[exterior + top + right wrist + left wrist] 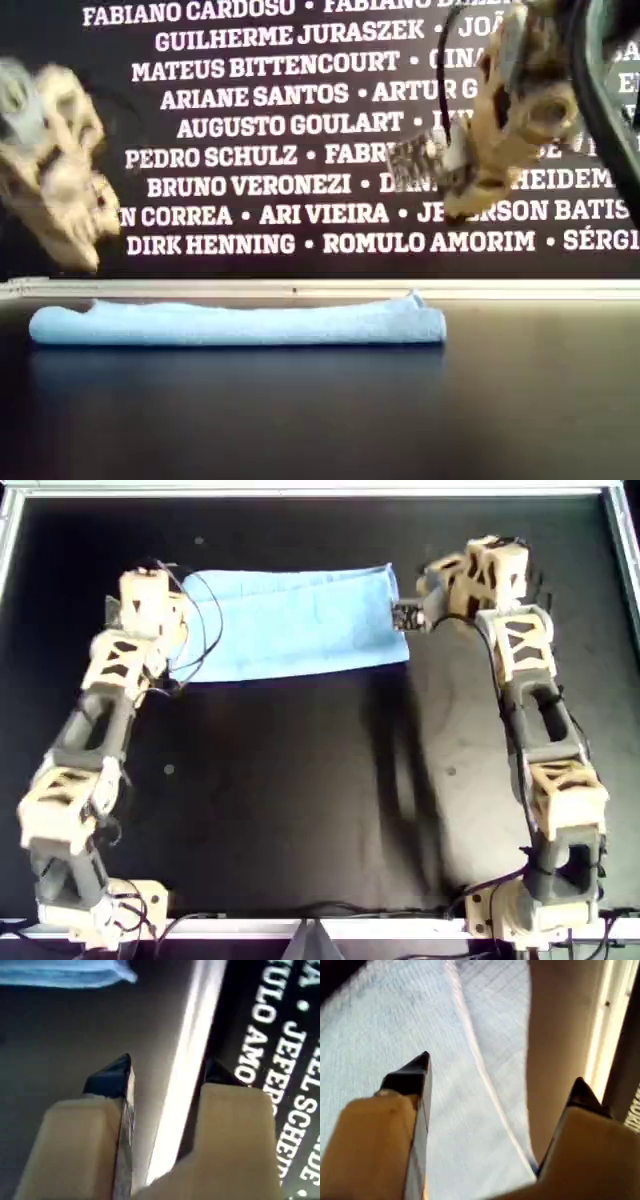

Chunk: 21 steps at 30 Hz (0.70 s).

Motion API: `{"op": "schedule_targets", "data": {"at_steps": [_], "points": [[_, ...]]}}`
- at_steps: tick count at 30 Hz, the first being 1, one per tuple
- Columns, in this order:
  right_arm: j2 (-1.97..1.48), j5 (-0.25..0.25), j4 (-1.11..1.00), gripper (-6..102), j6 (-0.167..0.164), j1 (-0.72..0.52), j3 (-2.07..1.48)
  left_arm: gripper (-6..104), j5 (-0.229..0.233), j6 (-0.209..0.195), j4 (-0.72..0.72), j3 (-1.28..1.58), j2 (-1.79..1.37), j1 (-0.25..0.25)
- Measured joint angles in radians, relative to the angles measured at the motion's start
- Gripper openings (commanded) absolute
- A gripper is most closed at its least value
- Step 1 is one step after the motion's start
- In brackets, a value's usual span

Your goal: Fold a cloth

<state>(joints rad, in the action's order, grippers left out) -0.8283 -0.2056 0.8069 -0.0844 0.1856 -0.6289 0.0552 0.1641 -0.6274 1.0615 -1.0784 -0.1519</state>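
Cloth (295,625), light blue, lies already doubled into a long band at the far side of the black table (300,800) in the overhead view, flat and held by neither arm. Left gripper (500,1085) hangs over one end with jaws apart and empty; right gripper (167,1072) stands just off the other end, jaws likewise apart. Likely risks: a pinch catching only the upper layer would peel the fold open, and uneven lifts would skew the edges
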Motion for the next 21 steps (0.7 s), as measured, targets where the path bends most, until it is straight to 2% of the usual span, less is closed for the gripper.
{"op": "schedule_targets", "data": {"at_steps": [4,8,12,21], "points": [[-0.23,0.0,0.123,59,0.0,-0.003,-0.121,94,0.0,-0.005,-0.115,0.14,-0.285,0.0],[-0.561,0.0,0.253,59,-0.002,-0.044,-0.308,94,0.0,-0.091,-0.138,0.328,-0.609,0.0],[-0.93,0.0,0.29,59,-0.006,-0.051,-0.558,94,0.0,-0.132,-0.138,0.551,-0.934,0.0],[-1.646,0.006,0.293,59,-0.012,-0.066,-1.075,92,-0.006,-0.149,-0.138,0.996,-1.517,0.0]]}}
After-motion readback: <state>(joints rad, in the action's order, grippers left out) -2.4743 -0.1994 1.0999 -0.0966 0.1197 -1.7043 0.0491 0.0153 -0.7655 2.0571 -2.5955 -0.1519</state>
